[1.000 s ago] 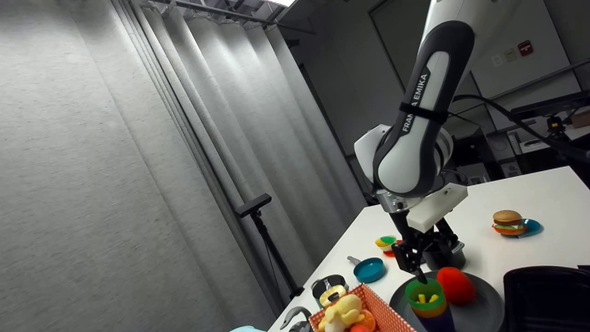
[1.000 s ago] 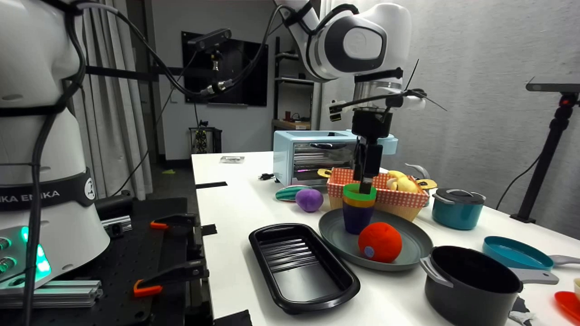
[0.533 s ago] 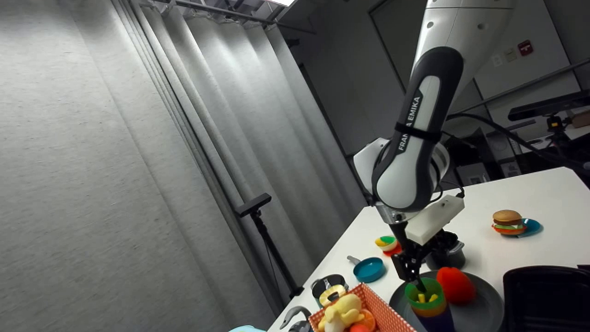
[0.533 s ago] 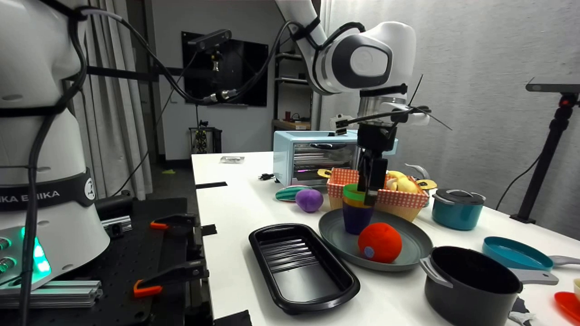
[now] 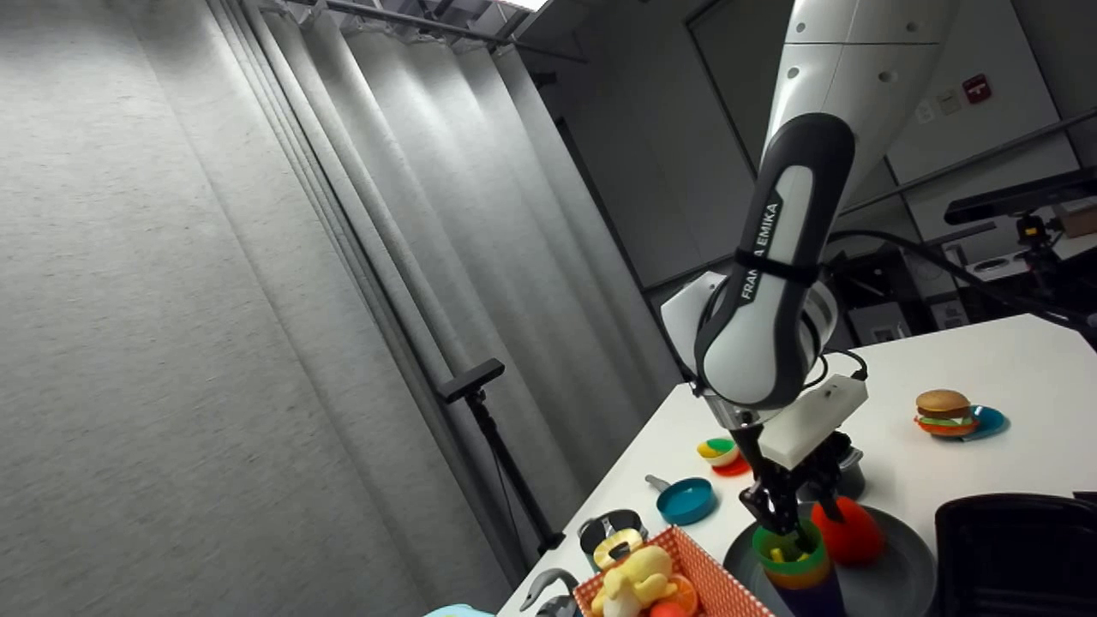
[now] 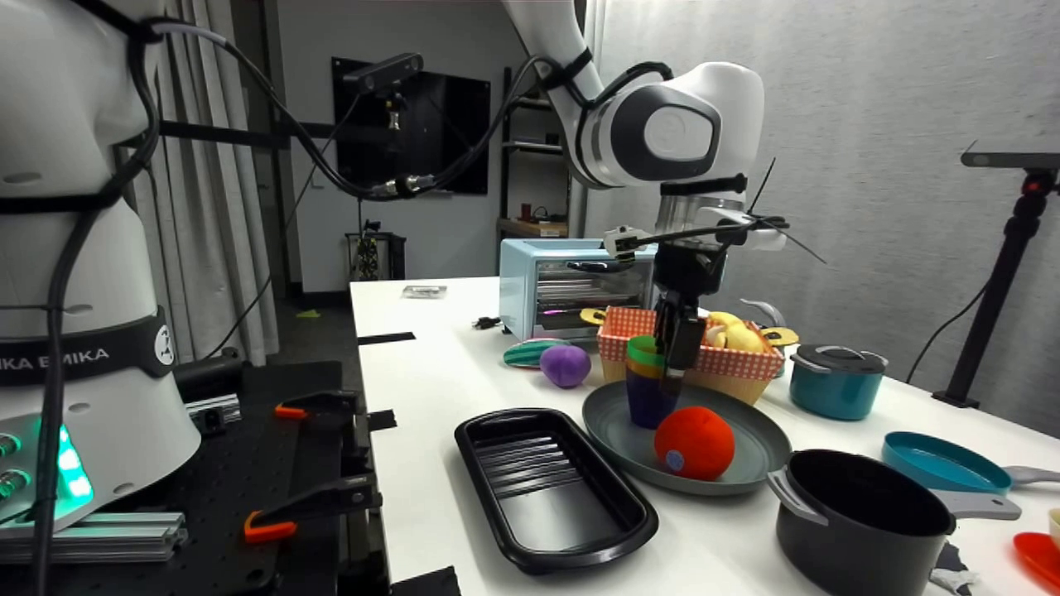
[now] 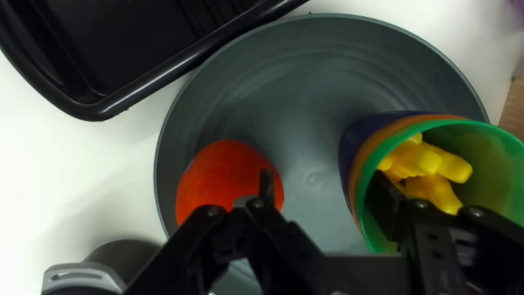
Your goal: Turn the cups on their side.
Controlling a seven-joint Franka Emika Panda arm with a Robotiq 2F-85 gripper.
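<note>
A nested stack of cups, green inside orange inside purple, stands upright on the dark grey plate. The purple cup is outermost, and the green cup shows its rim in both exterior views. In the wrist view the green cup holds several yellow pieces. My gripper is open and low over the stack; it also shows in an exterior view. One finger is inside the green cup near its wall. The other finger is outside, over the orange-red ball. Nothing is held between them.
The ball sits on the plate beside the cups. A black baking pan and a dark pot stand close to the plate. A checked basket of toy food stands just behind the cups. A toy burger lies further off.
The arm has come down and slightly across. One finger has gone deeper into the green cup, and the other now reaches down outside it towards the ball. The cups have not moved.
</note>
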